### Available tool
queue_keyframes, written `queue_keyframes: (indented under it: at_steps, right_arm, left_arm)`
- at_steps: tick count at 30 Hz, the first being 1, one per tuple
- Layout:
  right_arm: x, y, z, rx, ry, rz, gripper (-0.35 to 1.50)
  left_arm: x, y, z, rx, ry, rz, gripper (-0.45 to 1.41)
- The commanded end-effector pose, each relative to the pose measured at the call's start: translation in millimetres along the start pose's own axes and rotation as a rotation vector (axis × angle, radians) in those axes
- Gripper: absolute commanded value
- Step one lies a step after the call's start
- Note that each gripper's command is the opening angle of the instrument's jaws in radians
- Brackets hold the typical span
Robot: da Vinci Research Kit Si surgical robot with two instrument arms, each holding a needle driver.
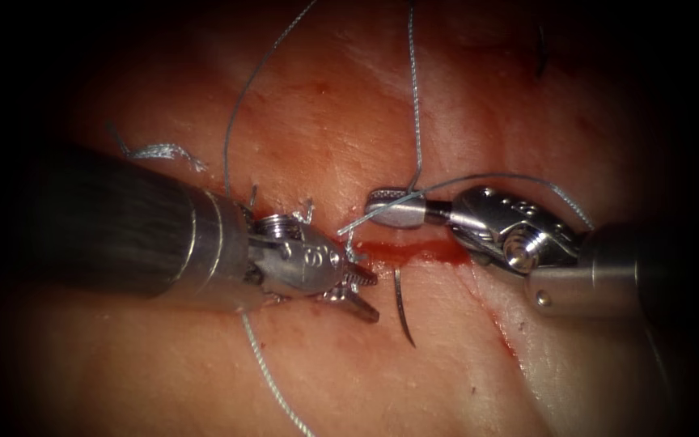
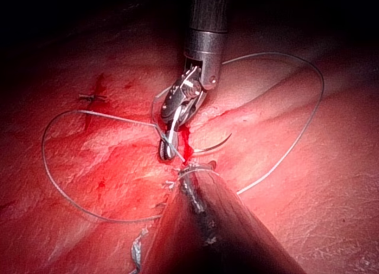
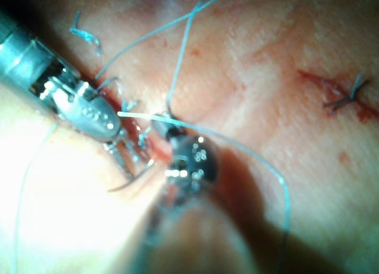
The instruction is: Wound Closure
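The cut in the tissue (image 1: pixel 309 121) holds red fluid (image 1: pixel 414 252). My left tool (image 1: pixel 366 291) lies over the cut's left end, jaws open and holding nothing. The tip end of the curved needle (image 1: pixel 404 311), held by the right tool, shows just to their right, below the cut, its upper end at the fluid's edge; I cannot tell if that end is in the tissue. The right tool (image 1: pixel 394 207) reaches in above the cut, jaws shut on the needle's rear end. In the left wrist view the right tool (image 2: pixel 167 145) sits beside the needle's tip end. The right wrist view shows the left tool (image 3: pixel 126 158) next to the needle (image 3: pixel 135 178).
Thread loops widely over the tissue on both sides (image 2: pixel 59 185) and trails under the left shaft (image 1: pixel 264 372). Cut thread ends (image 1: pixel 159 151) lie at the upper left. An earlier stitch (image 3: pixel 349 96) sits further along the wound.
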Motion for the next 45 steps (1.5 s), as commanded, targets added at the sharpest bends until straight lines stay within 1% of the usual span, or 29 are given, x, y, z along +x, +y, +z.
queue_keyframes:
  at_steps: [1,2,3,4,5,6,8,9,12,13,16,17,18,20,21,22,23,24,29,32,34,39,40,41,43,44,45]
  right_arm:
    - [-0.4,0.0,0.8,0.004,-0.001,0.008,-0.35]
    - [-0.4,0.0,0.8,-0.006,0.003,0.038,0.31]
    - [-0.4,0.0,0.7,-0.010,0.007,0.038,0.58]
    - [-0.4,0.0,0.7,-0.010,0.007,0.038,0.58]
    - [-0.4,0.0,0.6,-0.018,0.015,0.039,0.91]
    - [-0.5,0.0,0.5,-0.024,0.020,0.045,1.13]
    - [-0.4,0.1,-0.2,-0.020,0.017,0.063,1.28]
    - [-0.4,0.2,-0.9,-0.016,0.014,0.080,1.32]
    - [-0.2,0.3,-2.0,-0.010,0.011,0.088,1.33]
    - [0.1,0.3,-2.6,-0.007,0.008,0.101,1.37]
    - [0.6,0.4,-3.5,0.011,-0.007,0.122,1.39]
    - [0.6,0.4,-3.5,0.011,-0.007,0.122,1.39]
    - [0.7,0.4,-3.8,0.024,-0.020,0.134,1.39]
    - [0.6,0.7,-4.3,0.094,-0.089,0.158,1.35]
    - [0.6,0.9,-4.2,0.119,-0.116,0.160,1.33]
    - [0.7,1.0,-3.9,0.143,-0.140,0.163,1.39]
    - [0.7,1.0,-3.8,0.145,-0.142,0.163,1.39]
    - [0.7,0.9,-3.8,0.144,-0.146,0.161,1.44]
    - [0.7,0.5,-4.8,0.152,-0.149,0.168,1.44]
    - [1.0,0.3,-6.2,0.171,-0.146,0.178,1.35]
    - [1.4,0.5,-8.0,0.164,-0.128,0.182,1.32]
    - [2.1,0.7,-10.6,0.140,-0.101,0.189,1.32]
    - [2.1,0.7,-11.5,0.130,-0.091,0.190,1.32]
    - [2.1,0.7,-11.7,0.130,-0.091,0.190,1.32]
    - [1.9,0.4,-11.8,0.124,-0.084,0.191,1.32]
    - [1.9,0.3,-11.8,0.121,-0.082,0.191,1.30]
    - [1.7,0.0,-11.7,0.118,-0.079,0.191,1.30]
  left_arm:
    - [0.1,-0.1,0.8,-0.001,0.005,0.007,0.05]
    - [0.2,-0.1,0.7,-0.002,0.012,0.043,0.05]
    - [0.2,-0.1,0.8,-0.001,0.013,0.079,0.05]
    - [0.2,-0.1,0.8,-0.001,0.013,0.079,0.05]
    - [0.1,-0.1,0.8,0.000,0.015,0.109,0.09]
    - [0.1,0.1,0.8,0.004,0.017,0.164,0.19]
    - [0.3,0.5,0.7,0.002,0.021,0.258,0.32]
    - [0.4,0.9,0.8,0.001,0.030,0.323,0.37]
    - [0.7,1.5,1.0,0.007,0.063,0.399,0.44]
    - [1.0,1.7,1.0,0.007,0.095,0.453,0.47]
    - [1.6,1.9,0.9,0.003,0.112,0.519,0.49]
    - [1.6,1.9,0.9,0.003,0.112,0.519,0.49]
    - [1.8,2.0,0.9,-0.002,0.113,0.525,0.49]
    - [2.1,1.9,0.9,-0.017,0.117,0.559,0.47]
    - [2.1,1.9,0.8,-0.023,0.117,0.566,0.44]
    - [2.1,1.8,0.8,-0.027,0.118,0.570,0.41]
    - [2.1,1.8,0.8,-0.028,0.118,0.573,0.41]
    - [2.1,1.7,0.8,-0.030,0.121,0.575,0.39]
    - [2.4,1.3,1.0,-0.025,0.123,0.576,0.37]
    - [2.8,1.0,1.4,-0.009,0.136,0.573,0.32]
    - [3.4,1.0,1.9,0.002,0.155,0.568,0.31]
    - [4.3,1.3,2.9,0.023,0.176,0.562,0.27]
    - [4.4,1.4,3.2,0.032,0.183,0.560,0.21]
    - [4.4,1.4,3.2,0.044,0.181,0.560,0.12]
    - [4.1,1.4,2.9,0.068,0.179,0.558,-0.45]
    - [4.0,1.4,2.6,0.080,0.180,0.563,-0.45]
    - [4.0,1.4,1.9,0.113,0.192,0.521,-0.45]
